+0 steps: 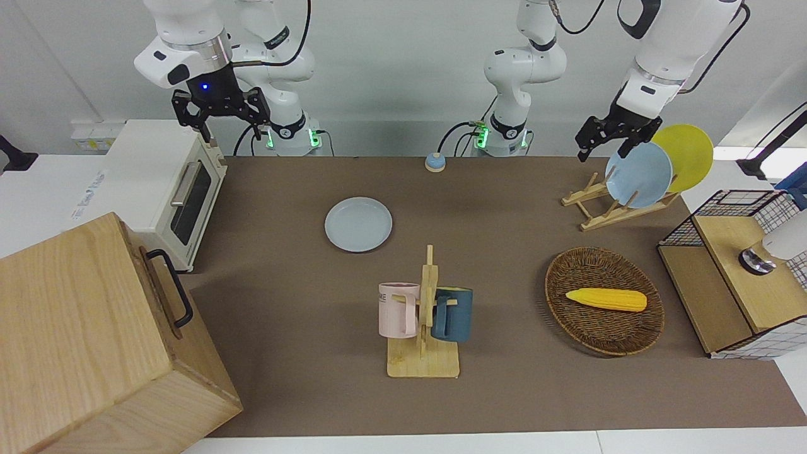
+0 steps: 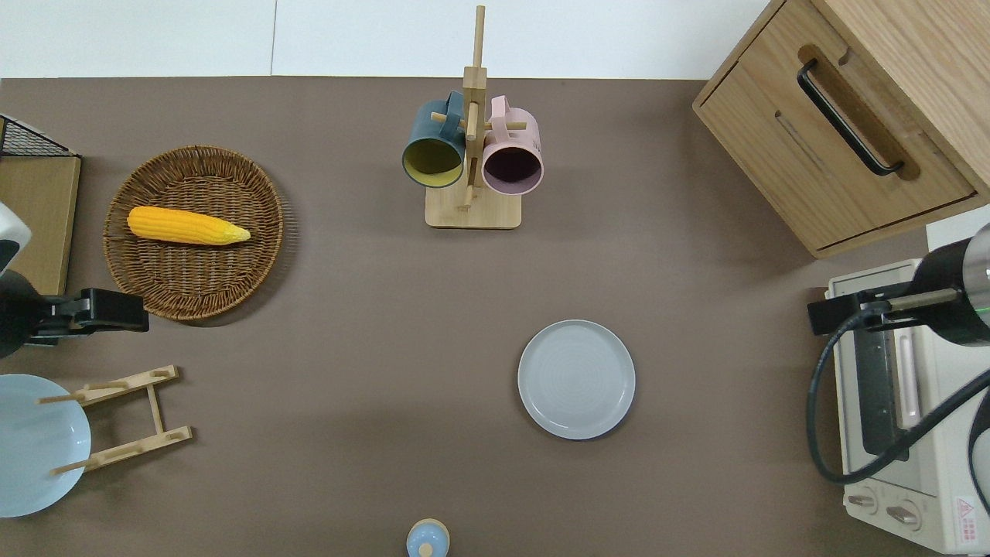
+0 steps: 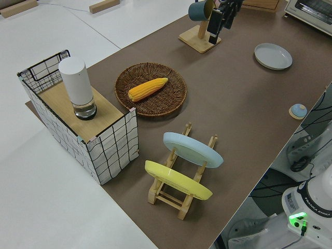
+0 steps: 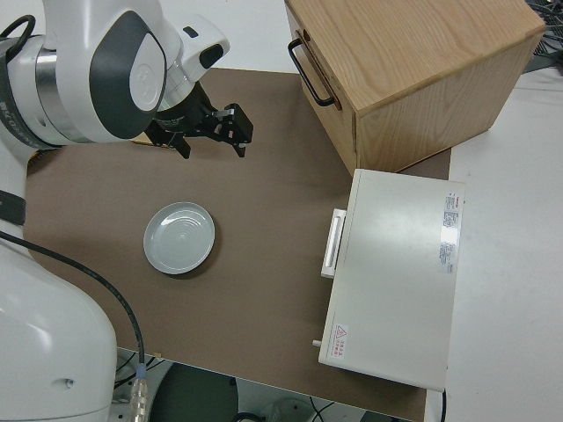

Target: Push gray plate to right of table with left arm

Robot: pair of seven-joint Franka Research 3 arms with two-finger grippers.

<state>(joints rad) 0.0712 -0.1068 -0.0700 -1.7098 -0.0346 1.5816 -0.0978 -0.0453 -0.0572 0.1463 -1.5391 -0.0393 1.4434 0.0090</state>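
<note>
The gray plate (image 2: 576, 379) lies flat on the brown worktop (image 2: 371, 309), toward the edge nearest the robots and somewhat toward the right arm's end, with bare surface all around it and nothing touching it. A small blue knob (image 2: 427, 539) sits right at the robots' edge, near the plate. Farther from the robots, close to the opposite edge, a wooden mug stand (image 2: 472, 210) carries a pink mug (image 2: 512, 158) and a dark blue mug (image 2: 435, 151).

At the right arm's end stand a white toaster oven (image 2: 905, 402) and, farther from the robots, a wooden drawer box (image 2: 851, 116).

Toward the left arm's end, a wicker basket (image 2: 193, 286) holds a corn cob (image 2: 186, 226). Nearer the robots, a wooden dish rack (image 2: 128, 418) holds a sky-blue plate (image 2: 35, 445) and a yellow plate (image 1: 690, 154). A wire-sided shelf (image 3: 78, 124) at that end carries a white cylinder (image 3: 77, 87).

The left gripper (image 1: 610, 137) hangs in the air over the worktop between the basket and the dish rack, well apart from the gray plate, with its fingers apart and empty. The right arm is parked, its gripper (image 1: 220, 108) with fingers spread and empty.
</note>
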